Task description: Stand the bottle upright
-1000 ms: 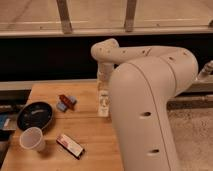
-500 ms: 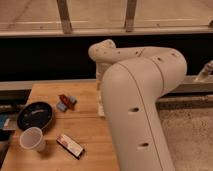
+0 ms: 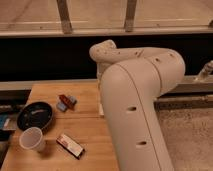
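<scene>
Bottle (image 3: 101, 109): cannot be made out. Upright or tilted: cannot tell. Cap and label not visible.

Gripper: mostly hidden behind the arm's large cream link, shown only as a pale sliver against its left edge, below the bent wrist (image 3: 103, 52) and above the table's right edge. Spread, pressed together or pinching the bottle: cannot tell.

Arm: rising from the lower right, curving up and over to the left, then turning down at the wrist towards the table. Filling much of the right half of the view.

Left of the sliver, near the table's middle: two small objects touching each other, one red (image 3: 66, 99), one blue-grey (image 3: 62, 106).

Further left, at the table's left edge: a dark round plate (image 3: 34, 116).

In front of the plate, just beside it: a white paper cup (image 3: 32, 138), standing mouth up.

Right of the cup, near the front edge: a flat white packet (image 3: 70, 145) with red print and a dark side, lying askew.

Behind the table: a dark wall band under a pale ledge with two upright posts.
</scene>
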